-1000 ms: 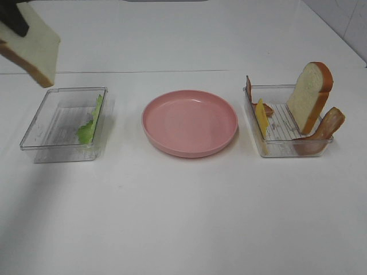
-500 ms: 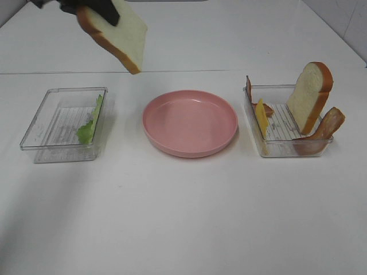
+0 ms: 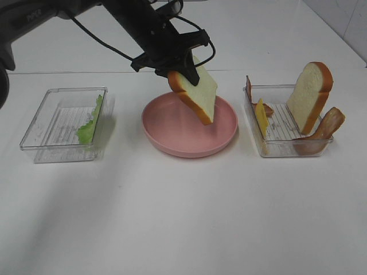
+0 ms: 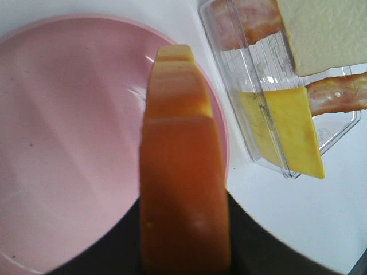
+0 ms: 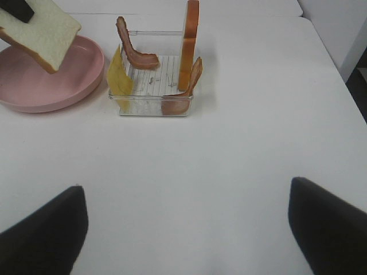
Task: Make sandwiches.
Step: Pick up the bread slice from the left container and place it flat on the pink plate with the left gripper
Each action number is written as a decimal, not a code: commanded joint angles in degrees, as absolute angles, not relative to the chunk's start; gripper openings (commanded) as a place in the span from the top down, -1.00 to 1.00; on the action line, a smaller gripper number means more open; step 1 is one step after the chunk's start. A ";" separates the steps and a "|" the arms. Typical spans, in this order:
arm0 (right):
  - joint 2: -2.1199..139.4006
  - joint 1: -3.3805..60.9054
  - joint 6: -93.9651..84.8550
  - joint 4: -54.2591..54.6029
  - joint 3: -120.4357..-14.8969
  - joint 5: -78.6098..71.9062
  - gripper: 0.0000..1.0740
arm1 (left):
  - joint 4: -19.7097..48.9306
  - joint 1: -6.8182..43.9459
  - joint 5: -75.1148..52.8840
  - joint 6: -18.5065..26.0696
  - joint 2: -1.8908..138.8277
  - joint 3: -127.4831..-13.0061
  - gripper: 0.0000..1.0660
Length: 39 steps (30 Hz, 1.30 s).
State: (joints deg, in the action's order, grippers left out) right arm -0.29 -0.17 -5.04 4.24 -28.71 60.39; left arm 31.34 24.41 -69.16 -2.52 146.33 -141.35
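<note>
While left end effector (image 3: 184,70) clamps bread slice (image 3: 199,94), edge hangs over plate (image 3: 165,123).

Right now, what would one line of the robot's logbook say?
left pincer: shut on white toy bread slice with orange-brown crust | position: above round pink plate | right pincer: open, empty

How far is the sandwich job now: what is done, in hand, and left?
Done: nothing lies on the pink plate yet. In hand: the left gripper holds one bread slice above it. Left: lettuce in the left tray; cheese, bacon and a second bread slice in the right tray.
</note>
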 commanded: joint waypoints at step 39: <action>-1.15 -0.29 -5.10 4.18 -28.71 60.22 -0.61 | 23.26 25.78 -72.77 -8.54 152.35 -145.30 -0.91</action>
State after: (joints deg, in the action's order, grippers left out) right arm -0.29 -0.17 -5.04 4.24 -28.71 60.39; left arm 24.01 25.38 -69.50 -8.31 152.75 -144.96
